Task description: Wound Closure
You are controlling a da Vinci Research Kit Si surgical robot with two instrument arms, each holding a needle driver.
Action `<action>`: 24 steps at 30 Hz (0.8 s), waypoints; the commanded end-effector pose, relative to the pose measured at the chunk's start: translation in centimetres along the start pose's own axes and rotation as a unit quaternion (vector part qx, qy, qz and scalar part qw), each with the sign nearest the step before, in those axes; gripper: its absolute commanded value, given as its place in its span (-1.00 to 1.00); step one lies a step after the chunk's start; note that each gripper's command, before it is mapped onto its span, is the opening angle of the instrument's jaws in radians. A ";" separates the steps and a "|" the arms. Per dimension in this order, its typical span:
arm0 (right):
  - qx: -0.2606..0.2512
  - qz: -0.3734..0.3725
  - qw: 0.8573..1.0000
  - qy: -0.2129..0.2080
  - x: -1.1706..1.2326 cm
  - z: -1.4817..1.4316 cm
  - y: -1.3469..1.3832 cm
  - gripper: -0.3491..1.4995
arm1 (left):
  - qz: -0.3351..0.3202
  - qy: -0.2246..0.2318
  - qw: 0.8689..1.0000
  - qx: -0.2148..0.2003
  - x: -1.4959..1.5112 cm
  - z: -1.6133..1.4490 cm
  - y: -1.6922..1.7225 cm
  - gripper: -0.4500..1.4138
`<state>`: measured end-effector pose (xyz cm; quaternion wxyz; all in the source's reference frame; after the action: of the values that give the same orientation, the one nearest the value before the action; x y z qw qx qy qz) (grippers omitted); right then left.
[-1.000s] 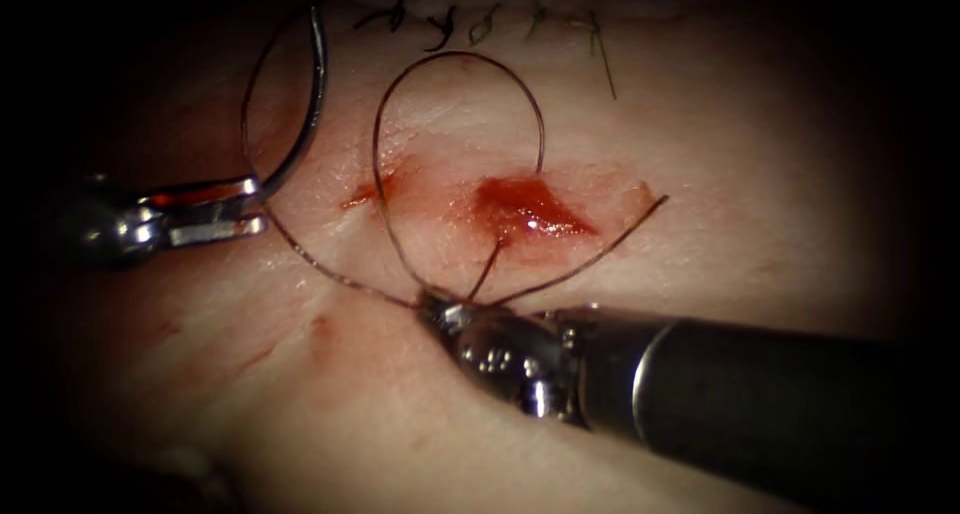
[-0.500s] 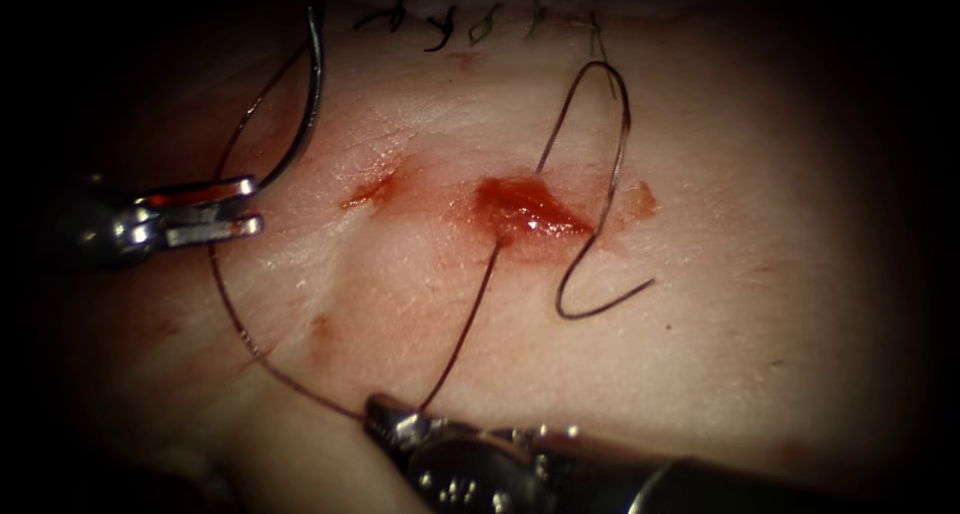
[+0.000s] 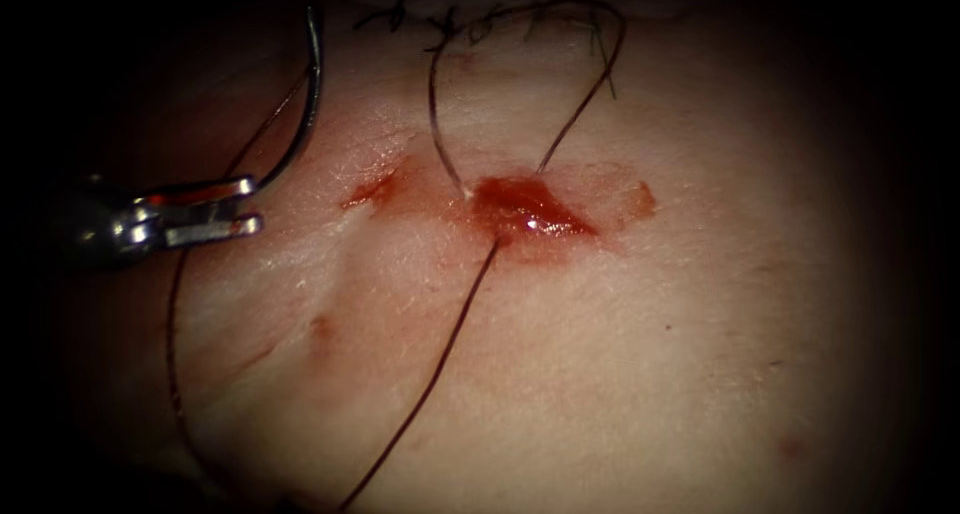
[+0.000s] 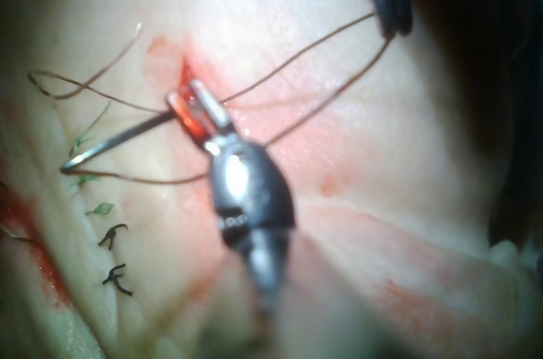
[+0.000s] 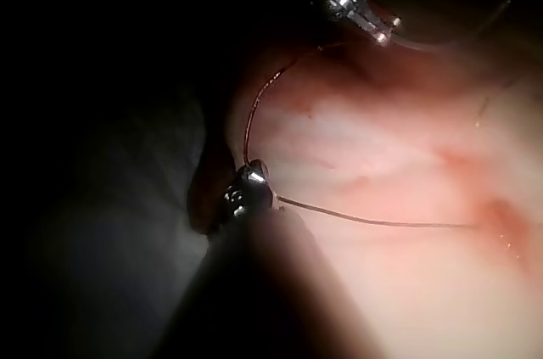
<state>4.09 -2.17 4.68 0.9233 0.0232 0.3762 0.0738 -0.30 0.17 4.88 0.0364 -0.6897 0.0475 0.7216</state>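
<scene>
left tool: fingers clamp needle near its tail, 9 o'clock of cut, clear of tissue | right tool: fingers grip thread, drawn toward 6 o'clock since prior frames | tip: pull steady, loop untangled

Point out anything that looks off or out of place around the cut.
Nothing stands out. The left pincer holds the curved needle near its tail end, clear of the tissue, left of the cut. The thread runs from the cut to the right pincer, which grips it. Red fluid stains the skin.
</scene>
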 end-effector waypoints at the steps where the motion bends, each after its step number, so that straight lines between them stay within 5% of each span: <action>1: 0.004 0.000 1.000 -0.002 -0.02 0.08 -0.04 -1.00 | -0.001 0.001 1.000 -0.001 -0.06 0.05 0.04 -1.00; 3: 0.004 0.004 1.000 -0.003 -0.05 0.10 0.00 -0.91 | -0.001 0.001 1.000 -0.001 -0.06 0.05 0.04 -1.00; 5: -0.019 -0.015 1.000 0.008 -0.11 0.09 0.09 0.36 | -0.001 0.001 1.000 -0.001 -0.06 0.05 0.03 -1.00; 6: -0.039 -0.029 0.999 0.011 -0.14 0.09 0.13 0.76 | -0.001 0.001 1.000 -0.001 -0.06 0.05 0.03 -1.00; 7: -0.060 -0.045 0.997 0.020 -0.20 0.07 0.19 0.89 | -0.001 0.001 1.000 -0.001 -0.06 0.05 0.03 -1.00; 17: -0.113 -0.093 0.989 -0.010 -0.76 -0.25 0.81 0.98 | -0.002 0.000 1.000 0.000 -0.06 0.04 0.01 -1.00; 24: -0.103 -0.109 0.989 -0.008 -1.13 -0.48 0.98 0.98 | -0.002 -0.002 1.000 0.001 -0.07 0.03 0.00 -1.00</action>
<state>2.80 -1.34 5.14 0.9259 -0.1139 0.3601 0.0086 -0.27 0.21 4.88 0.0386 -0.6881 0.0479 0.7230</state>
